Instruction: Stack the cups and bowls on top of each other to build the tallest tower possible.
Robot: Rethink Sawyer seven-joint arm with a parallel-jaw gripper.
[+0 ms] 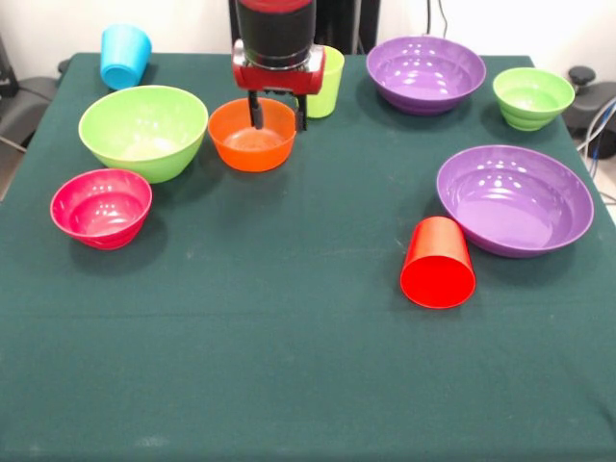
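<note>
The gripper [277, 113] hangs low at the far rim of the orange bowl [252, 135], its two dark fingers [255, 109] pointing down and set a little apart; one finger seems to reach inside the bowl and the other shows behind the rim, so the jaws look placed astride the wall, but whether they actually pinch it cannot be told from this angle. The orange bowl sits upright on the green tablecloth [289, 366], just beside the large lime green bowl [143, 130], the two close to touching. Behind the gripper stands the lime green cup [327, 82], partly hidden by the red wrist. The sky blue cup [125, 56] lies tilted near the far corner beyond the large bowl, and the pink bowl [101, 207] rests near that bowl's front side. Across the table, one purple bowl [426, 73] sits at the far side with the small green bowl [532, 97] next to it, while the second purple bowl [515, 198] lies nearer the front, with the red cup [438, 262] on its side just beside it. No orange cup shows. As for progress, nothing is stacked yet: every bowl and cup visible rests alone on the cloth. The step in hand appears to be taking hold of the orange bowl, perhaps to start a tower with the neighbouring large bowl, so almost the whole task remains.
</note>
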